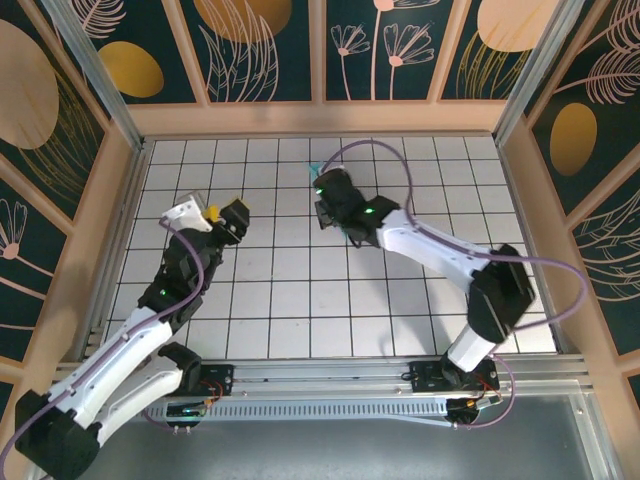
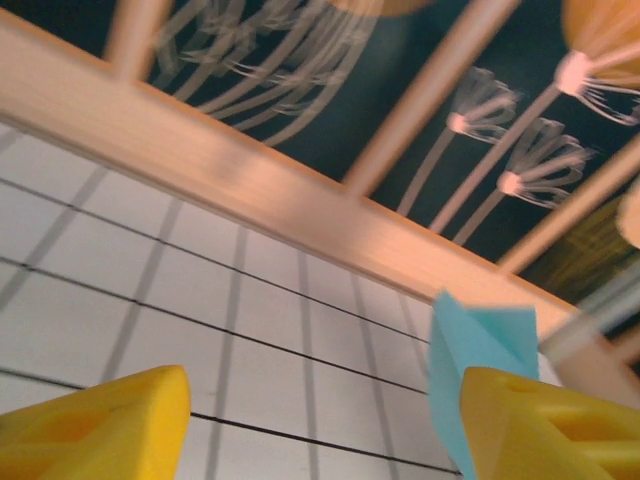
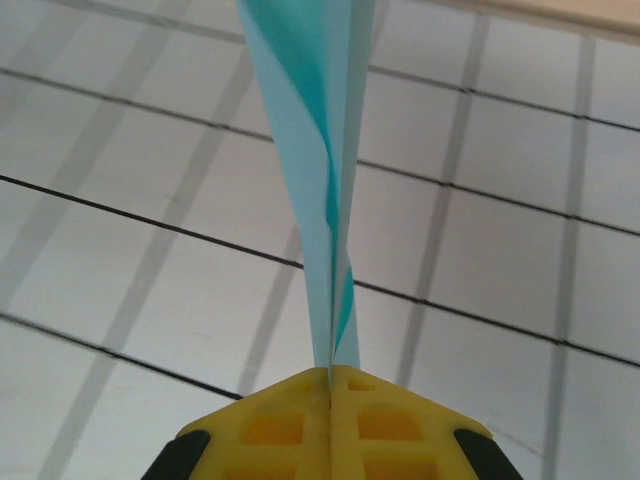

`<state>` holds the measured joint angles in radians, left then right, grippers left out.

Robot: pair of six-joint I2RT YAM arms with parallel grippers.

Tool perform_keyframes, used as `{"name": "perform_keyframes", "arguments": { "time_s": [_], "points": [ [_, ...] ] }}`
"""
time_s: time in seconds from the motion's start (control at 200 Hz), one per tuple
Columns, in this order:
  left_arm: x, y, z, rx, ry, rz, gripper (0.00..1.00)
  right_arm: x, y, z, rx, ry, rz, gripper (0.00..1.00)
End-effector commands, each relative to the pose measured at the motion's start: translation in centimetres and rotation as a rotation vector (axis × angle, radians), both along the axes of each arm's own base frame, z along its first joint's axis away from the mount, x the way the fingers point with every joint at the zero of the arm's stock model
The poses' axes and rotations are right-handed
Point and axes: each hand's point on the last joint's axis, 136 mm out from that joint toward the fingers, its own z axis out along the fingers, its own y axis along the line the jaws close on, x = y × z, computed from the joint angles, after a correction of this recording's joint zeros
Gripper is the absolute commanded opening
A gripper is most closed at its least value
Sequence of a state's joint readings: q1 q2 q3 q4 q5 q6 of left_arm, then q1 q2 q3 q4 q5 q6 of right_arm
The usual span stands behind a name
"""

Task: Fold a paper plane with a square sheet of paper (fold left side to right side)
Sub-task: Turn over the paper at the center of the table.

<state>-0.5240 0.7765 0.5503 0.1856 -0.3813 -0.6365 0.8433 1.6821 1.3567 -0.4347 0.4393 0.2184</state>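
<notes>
Over the table, right hand tight on paper plane; left hand wide open.

No legible txt, labels, brands, nos. or signs anywhere, top cam or either wrist cam.

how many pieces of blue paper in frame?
1: the folded paper plane, pinched edge-on in the right gripper, over the table's far middle. More could be hidden under the arms.

White grid-tiled bench, edged by a pale wooden frame; dark teal wall panels carry gold leaf and flower drawings.
</notes>
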Motion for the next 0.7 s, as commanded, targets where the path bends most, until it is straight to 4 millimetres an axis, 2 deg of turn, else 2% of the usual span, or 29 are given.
{"name": "perform_keyframes", "arguments": {
  "time_s": [0.0, 0.125, 0.25, 0.37, 0.49, 0.596, 0.696],
  "points": [
    [-1.5, 5.0, -1.5, 0.053, 0.045, 0.242, 0.72, 0.2, -4.7, -1.6, -0.4, -0.084, -0.182, 0.0],
    [-2.7, 6.8, -1.3, 0.049, 0.023, 0.307, 0.74, 0.4, -4.1, -4.4, -0.563, -0.09, -0.194, 0.0],
    [-3.1, 7.1, -1.2, 0.04, 0.011, 0.311, 0.74, 0.6, -4.2, -7.3, -0.697, -0.088, -0.209, 0.0],
    [-2.9, 6.9, -1.7, 0.049, 0.024, 0.309, 0.75, 0.6, -3.9, -10.0, -0.745, -0.061, -0.203, 0.0],
    [-2.4, 6.3, -2.0, 0.063, 0.04, 0.291, 0.75, 0.4, -3.0, -12.2, -0.716, -0.001, -0.171, 0.01],
    [-1.9, 5.7, -2.3, 0.074, 0.052, 0.266, 0.75, 0.0, -1.9, -13.7, -0.632, 0.061, -0.134, 0.1],
    [-1.5, 5.1, -2.4, 0.079, 0.063, 0.246, 0.75, -0.3, -0.9, -14.3, -0.558, 0.097, -0.113, 0.2]
  ]
}}
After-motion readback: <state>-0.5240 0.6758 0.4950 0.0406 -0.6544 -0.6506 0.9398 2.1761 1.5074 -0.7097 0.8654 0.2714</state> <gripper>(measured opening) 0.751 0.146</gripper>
